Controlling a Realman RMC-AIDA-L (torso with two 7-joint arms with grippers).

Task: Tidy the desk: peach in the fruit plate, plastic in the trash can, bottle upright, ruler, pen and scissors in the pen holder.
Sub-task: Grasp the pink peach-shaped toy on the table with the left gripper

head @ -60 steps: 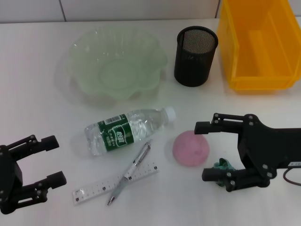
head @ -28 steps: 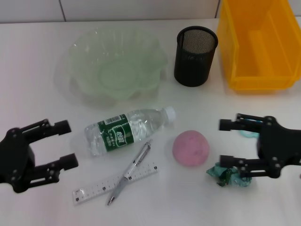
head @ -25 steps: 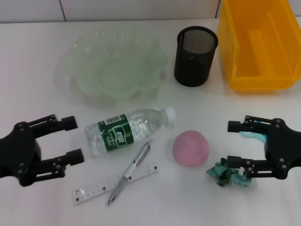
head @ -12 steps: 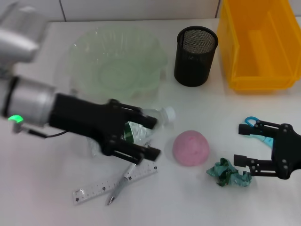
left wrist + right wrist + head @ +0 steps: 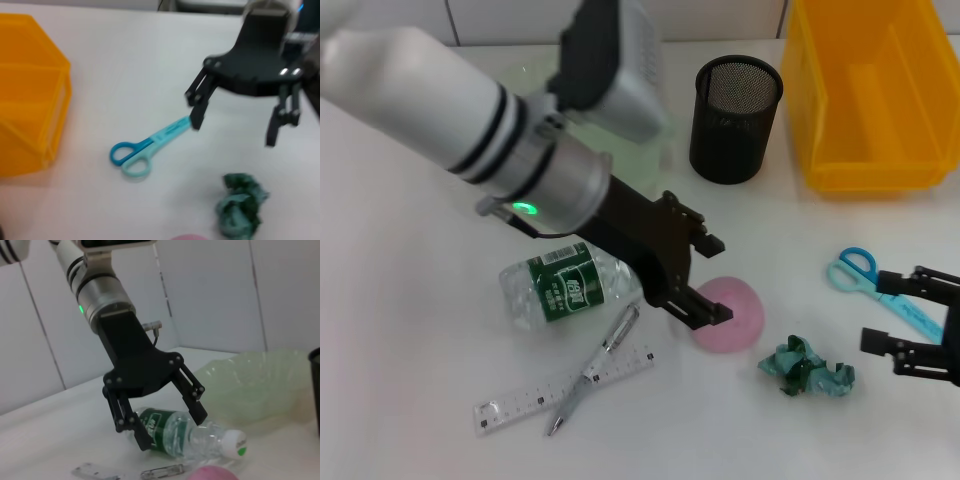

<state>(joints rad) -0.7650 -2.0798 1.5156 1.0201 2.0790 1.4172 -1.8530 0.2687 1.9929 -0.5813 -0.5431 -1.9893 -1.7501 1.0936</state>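
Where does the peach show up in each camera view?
Head view: peach at desk centre, partly behind the left claw.
Left wrist view: only a pink sliver at the frame edge, near the plastic.
Right wrist view: pink top beside the bottle.
Shared landmark, head and right wrist: bottle.

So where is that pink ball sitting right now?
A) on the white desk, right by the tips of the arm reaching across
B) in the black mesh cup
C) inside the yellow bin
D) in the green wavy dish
A. The peach lies on the bare desk, and the open left gripper is reaching in at its near side; the fruit plate, trash can and pen holder sit farther back without it.
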